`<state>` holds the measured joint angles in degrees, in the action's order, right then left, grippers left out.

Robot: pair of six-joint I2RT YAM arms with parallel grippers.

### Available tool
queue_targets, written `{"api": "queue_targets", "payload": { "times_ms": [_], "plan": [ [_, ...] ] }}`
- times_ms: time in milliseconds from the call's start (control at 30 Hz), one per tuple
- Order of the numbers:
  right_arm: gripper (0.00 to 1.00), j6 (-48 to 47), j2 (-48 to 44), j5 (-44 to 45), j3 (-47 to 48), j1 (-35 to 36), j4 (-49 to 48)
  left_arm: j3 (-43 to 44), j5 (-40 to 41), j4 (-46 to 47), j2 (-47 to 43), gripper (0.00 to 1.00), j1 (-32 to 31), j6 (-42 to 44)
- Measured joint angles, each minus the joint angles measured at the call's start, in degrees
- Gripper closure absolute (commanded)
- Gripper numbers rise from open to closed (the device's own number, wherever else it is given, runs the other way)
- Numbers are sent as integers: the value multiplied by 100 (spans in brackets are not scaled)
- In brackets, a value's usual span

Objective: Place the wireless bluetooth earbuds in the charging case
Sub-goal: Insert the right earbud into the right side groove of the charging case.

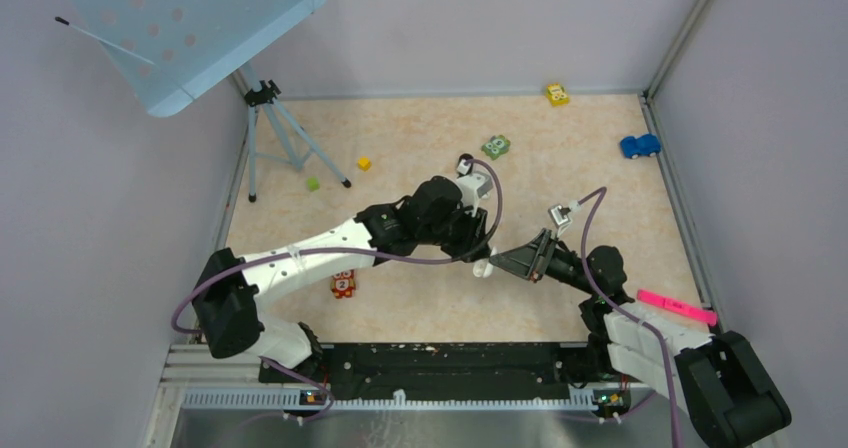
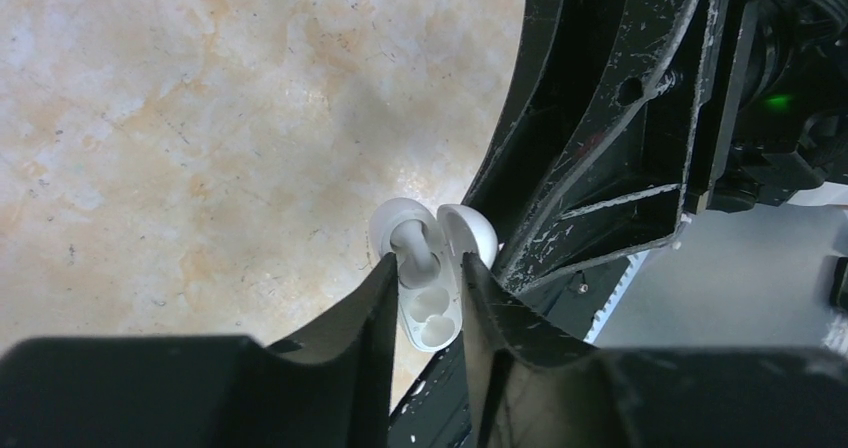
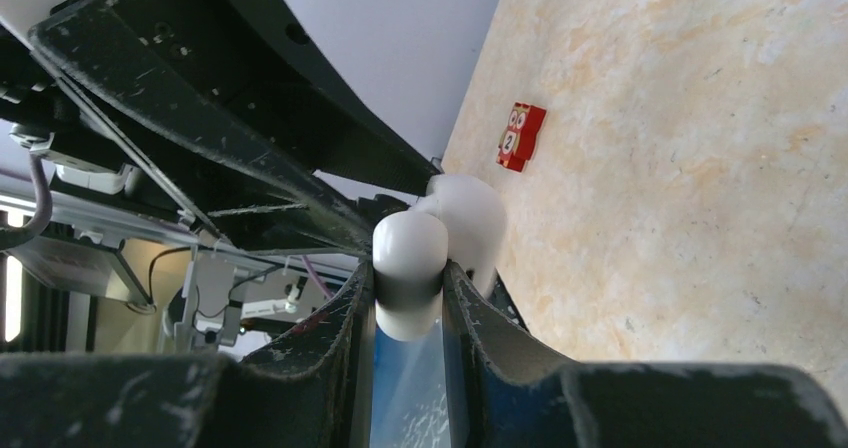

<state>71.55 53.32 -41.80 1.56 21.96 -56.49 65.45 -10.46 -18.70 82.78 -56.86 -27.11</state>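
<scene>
Earbud (image 2: 412, 251) in open charging case (image 2: 432, 318), held over the table (image 2: 150, 118)
Right end effector (image 3: 408, 280) clamps the case; left end effector (image 2: 425, 273) stands narrowly parted, a finger each side of the earbud in its socket.

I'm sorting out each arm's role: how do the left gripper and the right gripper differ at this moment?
The right gripper is shut on the white charging case, holding it; the left gripper stands with jaws apart either side of the open case, a white earbud between them. The right gripper reaches in from the right, the left gripper from the left. Both meet at the case.
</scene>
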Motion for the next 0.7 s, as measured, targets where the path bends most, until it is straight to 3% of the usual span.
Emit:
{"api": "queue_targets", "payload": {
  "times_ms": [367,700],
  "plan": [
    [100,4,0,-31,0,0,-136,2,151,-247,-26,56,-9,4],
    [100,-48,0,22,2,0,-2,267,238,-396,-501,35,0,17]
  ]
}}
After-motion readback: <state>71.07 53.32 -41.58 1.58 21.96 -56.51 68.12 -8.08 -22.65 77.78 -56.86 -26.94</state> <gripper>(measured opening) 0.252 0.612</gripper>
